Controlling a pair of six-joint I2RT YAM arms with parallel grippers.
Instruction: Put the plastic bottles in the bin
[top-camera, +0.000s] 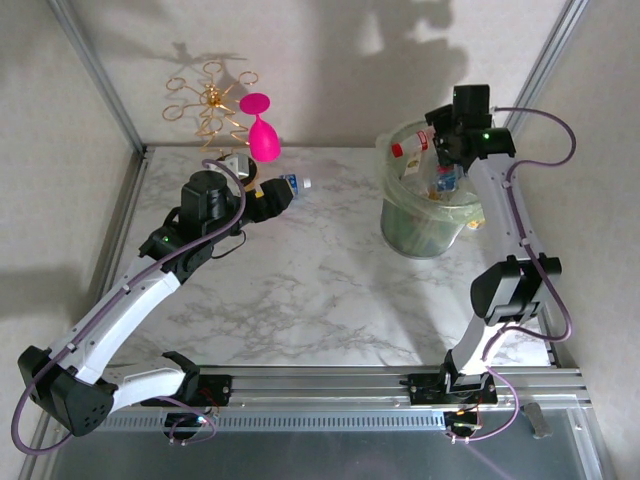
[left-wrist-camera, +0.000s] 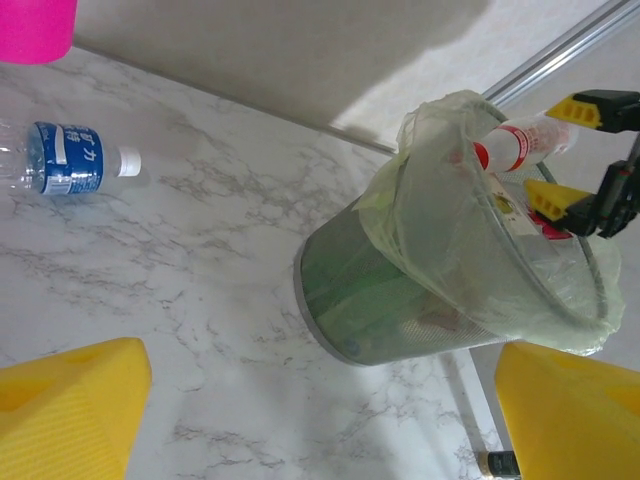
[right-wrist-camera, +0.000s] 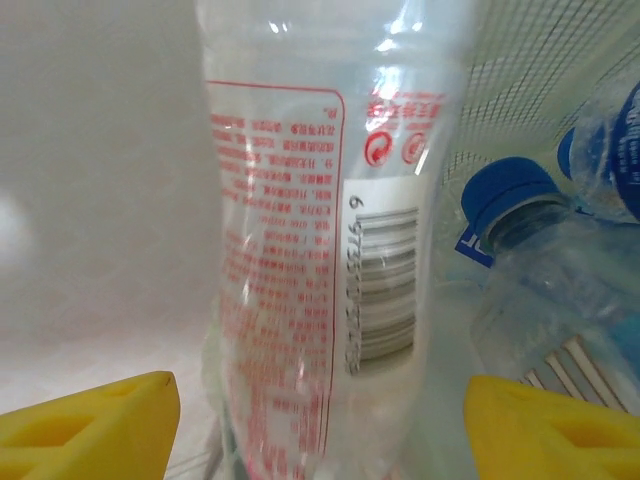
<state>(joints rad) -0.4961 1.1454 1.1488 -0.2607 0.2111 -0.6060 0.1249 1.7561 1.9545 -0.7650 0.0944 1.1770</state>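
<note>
A clear plastic bottle with a blue label (top-camera: 292, 184) (left-wrist-camera: 70, 158) lies on its side on the marble table at the back left. My left gripper (top-camera: 272, 197) (left-wrist-camera: 322, 410) is open high above the table, nothing between its yellow fingers. The bin (top-camera: 425, 205) (left-wrist-camera: 450, 270), pale green with a bag liner, stands at the back right and holds several bottles. My right gripper (top-camera: 447, 140) (right-wrist-camera: 320, 420) hangs over its rim. A clear bottle with red print (right-wrist-camera: 320, 260) (left-wrist-camera: 515, 143) stands between its fingers, with a gap on each side. A blue-capped bottle (right-wrist-camera: 515, 200) lies in the bin.
A pink wine glass (top-camera: 262, 135) (left-wrist-camera: 35, 25) and a gold wire rack (top-camera: 210, 100) stand at the back left, close behind the left gripper. A metal frame post (top-camera: 545, 70) runs beside the bin. The marble top (top-camera: 300, 290) between the arms is bare.
</note>
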